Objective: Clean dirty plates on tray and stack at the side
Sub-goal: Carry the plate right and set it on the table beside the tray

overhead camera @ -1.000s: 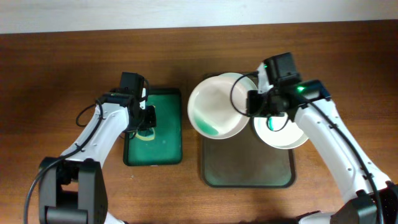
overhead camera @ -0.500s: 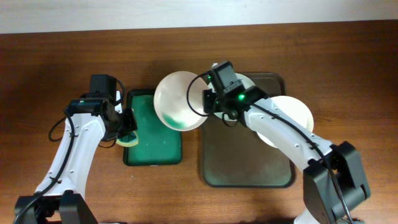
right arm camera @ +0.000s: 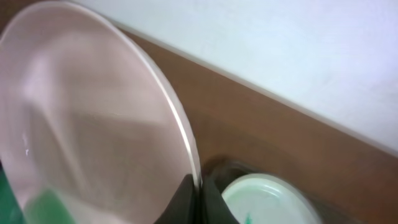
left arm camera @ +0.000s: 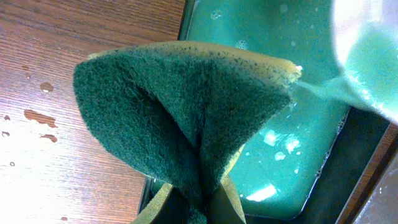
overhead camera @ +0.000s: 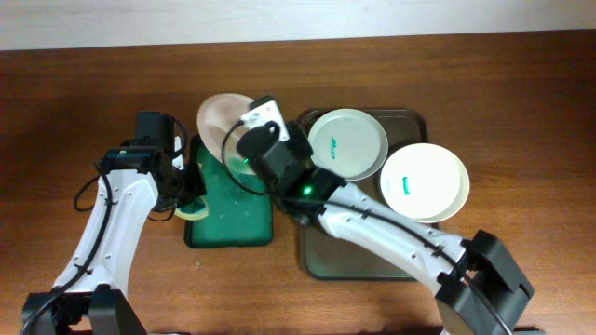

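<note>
Scrub step: right gripper (overhead camera: pixel 246 146) pinches a tilted plate (overhead camera: pixel 217 115) upper centre, left gripper (overhead camera: pixel 190 184) clamps the sponge (left arm camera: pixel 186 118); I'd join them.

No text, label, brand, number or sign can be read in any view.
- the plates (overhead camera: pixel 347 144): plain white, green smears only, nothing that reads as a mark.
- the tray (overhead camera: pixel 372 265): bare dark metal, no stamp legible.
- the green tray (overhead camera: pixel 233 223) and the sponge (left arm camera: pixel 180 118): no print seen.
- the arm casings (overhead camera: pixel 391 233): too small from overhead to tell whether they carry any lettering.
</note>
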Controlling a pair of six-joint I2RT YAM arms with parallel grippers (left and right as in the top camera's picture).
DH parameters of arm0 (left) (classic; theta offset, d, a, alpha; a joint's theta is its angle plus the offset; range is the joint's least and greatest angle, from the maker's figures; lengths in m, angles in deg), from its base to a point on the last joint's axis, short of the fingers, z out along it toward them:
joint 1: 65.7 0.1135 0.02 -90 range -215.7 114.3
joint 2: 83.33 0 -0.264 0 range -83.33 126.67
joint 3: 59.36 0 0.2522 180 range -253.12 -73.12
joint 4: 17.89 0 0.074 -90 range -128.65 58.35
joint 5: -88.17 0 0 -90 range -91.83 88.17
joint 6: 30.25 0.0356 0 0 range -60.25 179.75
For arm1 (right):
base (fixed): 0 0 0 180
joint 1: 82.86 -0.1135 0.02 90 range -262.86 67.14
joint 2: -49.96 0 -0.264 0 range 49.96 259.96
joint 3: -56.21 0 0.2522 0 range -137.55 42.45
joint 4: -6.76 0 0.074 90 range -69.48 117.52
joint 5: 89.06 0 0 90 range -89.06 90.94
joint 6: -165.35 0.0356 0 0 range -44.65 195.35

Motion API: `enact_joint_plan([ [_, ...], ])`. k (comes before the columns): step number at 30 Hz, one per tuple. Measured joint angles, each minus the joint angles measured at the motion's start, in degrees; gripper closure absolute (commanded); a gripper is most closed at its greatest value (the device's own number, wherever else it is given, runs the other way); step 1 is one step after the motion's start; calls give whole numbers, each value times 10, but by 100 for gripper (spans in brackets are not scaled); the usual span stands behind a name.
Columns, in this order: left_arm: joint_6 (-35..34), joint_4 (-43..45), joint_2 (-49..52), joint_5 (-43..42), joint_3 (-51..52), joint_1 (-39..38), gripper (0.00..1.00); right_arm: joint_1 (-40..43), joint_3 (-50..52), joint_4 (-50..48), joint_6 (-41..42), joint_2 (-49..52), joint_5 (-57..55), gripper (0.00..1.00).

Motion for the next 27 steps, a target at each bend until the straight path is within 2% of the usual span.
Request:
enact_joint_plan([
  [3, 0, 0, 0, 0, 0, 0, 100, -43, -3, -92, -108, 0, -96, 96],
  [6, 0, 0, 0, 0, 0, 0, 100, -57, -3, -129, -171, 0, -156, 96],
  [13, 0, 0, 0, 0, 0, 0, 100, -56, -3, -148, -192, 0, -182, 96],
  [16, 0, 0, 0, 0, 0, 0, 100, -56, -4, -132, -141, 0, -186, 96],
  [19, 0, 0, 0, 0, 0, 0, 100, -51, -7, -57, -61, 0, -149, 96],
  [24, 0, 4, 0, 0, 0, 0, 100, 22, -8, 64, 104, -4, 24, 96],
  [25, 0, 5, 0, 0, 0, 0, 100, 75, -7, 108, 132, -22, 145, 96],
  [27, 0, 7, 0, 0, 0, 0, 100, 122, -6, 158, 152, -55, 240, 96],
])
